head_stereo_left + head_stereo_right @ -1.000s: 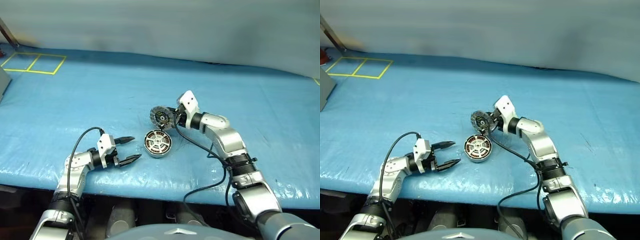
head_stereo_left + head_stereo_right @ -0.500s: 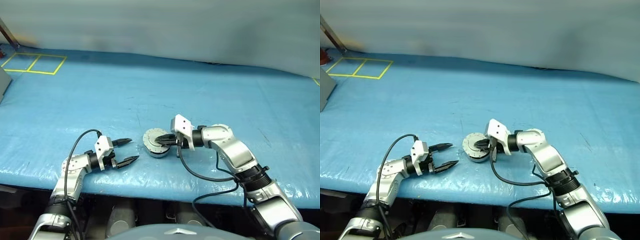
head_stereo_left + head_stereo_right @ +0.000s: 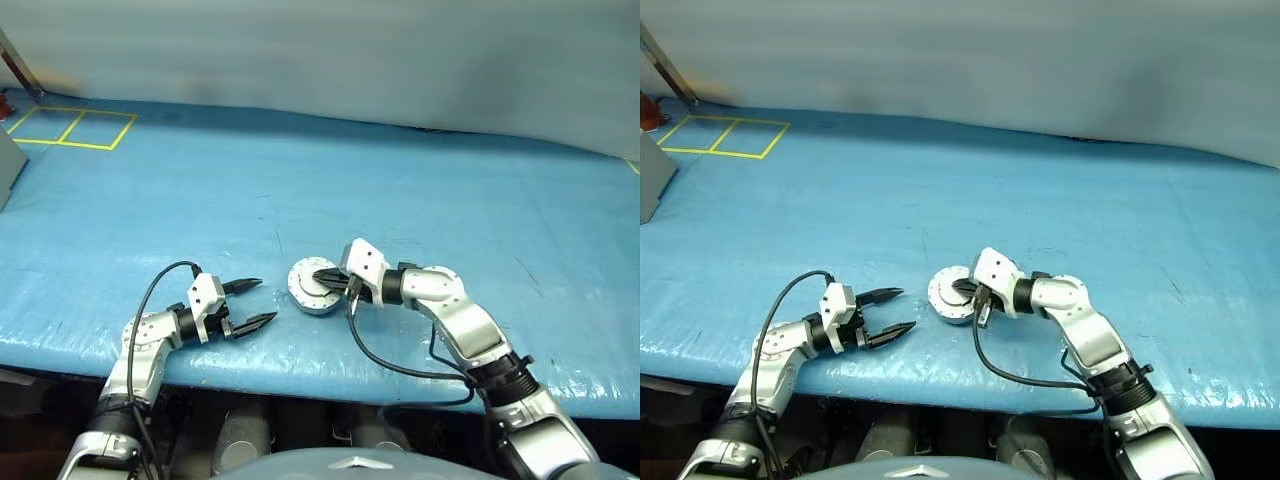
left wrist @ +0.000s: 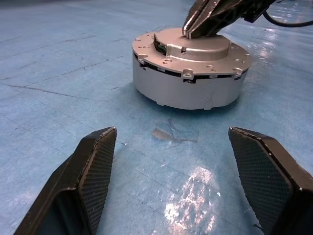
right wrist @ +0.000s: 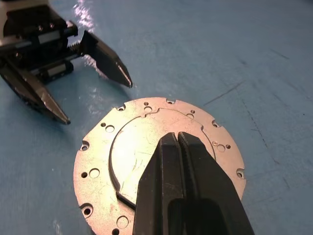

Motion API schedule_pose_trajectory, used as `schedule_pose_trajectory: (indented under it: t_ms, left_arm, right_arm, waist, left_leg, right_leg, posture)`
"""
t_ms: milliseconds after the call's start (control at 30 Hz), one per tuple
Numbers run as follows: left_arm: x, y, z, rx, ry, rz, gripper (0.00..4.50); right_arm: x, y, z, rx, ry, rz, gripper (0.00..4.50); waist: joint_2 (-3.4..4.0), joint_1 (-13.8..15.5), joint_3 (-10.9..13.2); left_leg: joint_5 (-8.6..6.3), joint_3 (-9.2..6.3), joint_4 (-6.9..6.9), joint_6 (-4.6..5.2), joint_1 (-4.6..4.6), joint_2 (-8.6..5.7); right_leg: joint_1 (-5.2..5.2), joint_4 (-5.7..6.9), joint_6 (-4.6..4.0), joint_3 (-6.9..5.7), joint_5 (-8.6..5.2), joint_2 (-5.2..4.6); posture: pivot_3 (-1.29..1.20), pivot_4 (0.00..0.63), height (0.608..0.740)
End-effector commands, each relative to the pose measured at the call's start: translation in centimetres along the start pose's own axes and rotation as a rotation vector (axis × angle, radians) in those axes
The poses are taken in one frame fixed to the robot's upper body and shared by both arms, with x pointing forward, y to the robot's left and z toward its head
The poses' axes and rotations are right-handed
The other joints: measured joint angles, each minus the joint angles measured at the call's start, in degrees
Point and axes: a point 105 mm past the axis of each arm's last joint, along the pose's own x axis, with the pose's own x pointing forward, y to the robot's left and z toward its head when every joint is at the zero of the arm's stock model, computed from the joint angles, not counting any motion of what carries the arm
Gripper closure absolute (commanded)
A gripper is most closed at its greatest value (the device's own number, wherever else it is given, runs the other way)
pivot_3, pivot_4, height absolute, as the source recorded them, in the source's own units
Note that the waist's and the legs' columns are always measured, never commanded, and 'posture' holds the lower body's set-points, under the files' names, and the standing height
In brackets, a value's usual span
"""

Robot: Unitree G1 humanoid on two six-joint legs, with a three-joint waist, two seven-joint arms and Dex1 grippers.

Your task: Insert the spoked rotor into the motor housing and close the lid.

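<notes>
lid [image 4: 198, 49] down on motor housing [image 4: 186, 88], apparently flush, left tool [image 3: 247, 303] beside

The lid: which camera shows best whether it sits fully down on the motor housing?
The left wrist view: it sees the lid side-on, seated flat on the motor housing. The right wrist view looks down on the lid's outer face, with the right gripper shut over it. Both eye views show it small and partly covered.

You see a plain light-grey lid [image 4: 195, 49] dotted with small round holes on the silver-grey motor housing [image 4: 188, 88]. The tabletop [image 3: 200, 190] is blue, with yellow line markings [image 3: 70, 128] at one corner. Both end effectors have black fingers [image 4: 93, 166], finely cross-hatched on the pads.
</notes>
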Motion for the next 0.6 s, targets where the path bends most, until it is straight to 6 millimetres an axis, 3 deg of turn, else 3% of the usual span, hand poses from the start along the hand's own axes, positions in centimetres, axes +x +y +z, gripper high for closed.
schedule_pose_trajectory:
  t_ms: [33,367,400,600]
  left_arm:
    - [0.2,0.1,1.2,0.029,-0.046,0.0,0.65]
    - [0.4,-0.2,1.3,0.027,-0.048,-0.018,0.65]
    - [0.4,-0.2,1.3,0.027,-0.048,-0.018,0.65]
    - [0.4,-0.2,1.2,0.024,-0.046,-0.017,0.65]
  right_arm:
    - [-0.6,0.0,2.1,0.012,-0.104,-0.039,3.52]
    - [0.4,1.2,1.6,0.025,-0.113,-0.059,0.17]
    - [0.4,1.1,1.5,0.024,-0.108,-0.066,0.01]
    - [0.6,1.1,0.4,0.042,-0.071,-0.065,0.01]
  waist:
    - [0.01,0.0,0.0]
    - [0.02,-0.1,0.0]
    - [0.02,-0.1,0.0]
    - [0.02,-0.1,0.0]
  left_leg:
    - [0.09,0.01,-0.01,0.16,-0.01,0.0]
    - [0.1,0.0,-0.04,0.18,0.0,0.0]
    - [0.09,0.0,-0.04,0.17,-0.01,0.0]
    - [0.1,-0.01,-0.06,0.18,-0.01,0.0]
  right_leg:
    - [0.0,-0.02,0.0,0.0,0.0,0.01]
    - [-0.01,-0.04,-0.02,-0.02,-0.02,0.0]
    - [-0.02,-0.05,-0.02,-0.01,-0.02,0.0]
    - [-0.02,-0.05,-0.03,-0.03,-0.02,0.01]
  posture:
    - [0.0,0.15,0.74]
    - [0.0,0.15,0.74]
    - [0.0,0.15,0.74]
    - [0.0,0.15,0.74]
